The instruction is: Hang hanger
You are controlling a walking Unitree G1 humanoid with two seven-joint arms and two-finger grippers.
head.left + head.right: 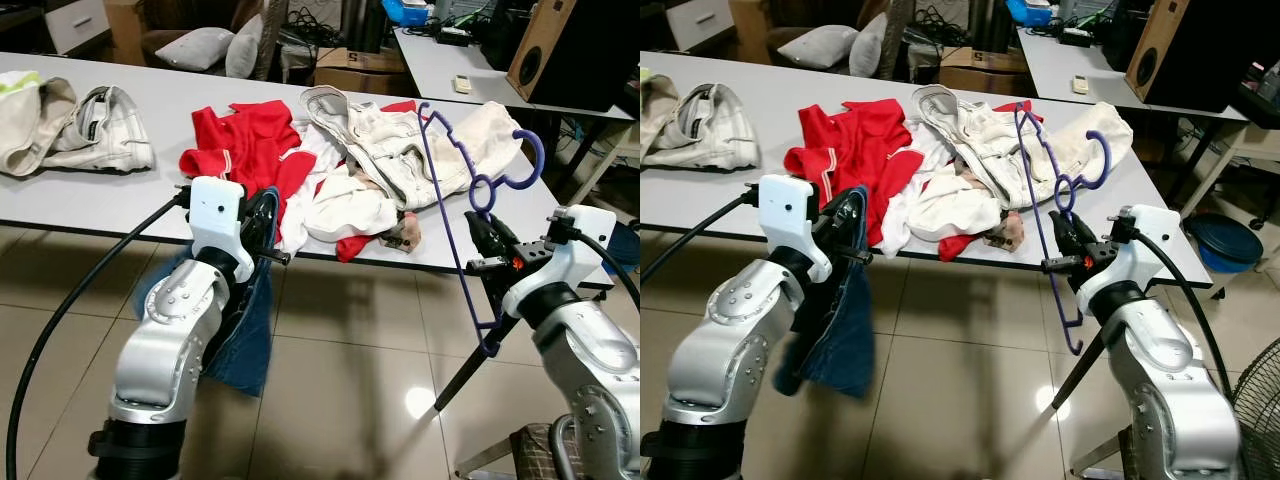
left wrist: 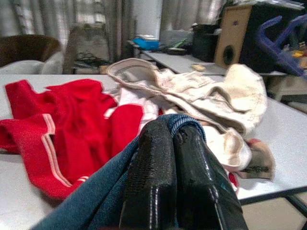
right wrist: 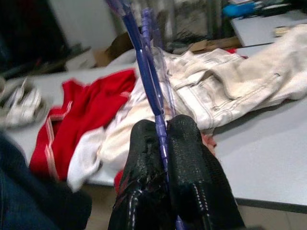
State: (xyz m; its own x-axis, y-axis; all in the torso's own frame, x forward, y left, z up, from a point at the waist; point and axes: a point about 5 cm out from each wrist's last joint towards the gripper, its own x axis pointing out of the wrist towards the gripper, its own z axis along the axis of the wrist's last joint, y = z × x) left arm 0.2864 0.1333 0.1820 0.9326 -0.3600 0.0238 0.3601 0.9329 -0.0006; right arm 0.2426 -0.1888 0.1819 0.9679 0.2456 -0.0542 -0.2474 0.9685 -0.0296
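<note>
A purple plastic hanger point(image 1: 470, 200) stands upright at the table's front right corner, its hook point(image 1: 525, 160) pointing right. My right gripper point(image 1: 484, 240) is shut on the hanger's thin bar, seen close in the right wrist view as the bar point(image 3: 153, 91) pinched between the fingers point(image 3: 144, 143). My left gripper point(image 1: 268, 222) is shut on a blue denim garment point(image 1: 245, 330) that hangs from it in front of the table's front edge toward the floor. The left wrist view shows the denim point(image 2: 96, 201) folded over the closed fingers point(image 2: 163, 163).
A heap of red point(image 1: 250, 140), white and cream clothes point(image 1: 390, 150) lies on the grey table point(image 1: 90, 200). More cream clothing point(image 1: 70, 125) lies far left. A wooden speaker point(image 1: 560, 50) stands at the back right. Tiled floor point(image 1: 340, 380) is below.
</note>
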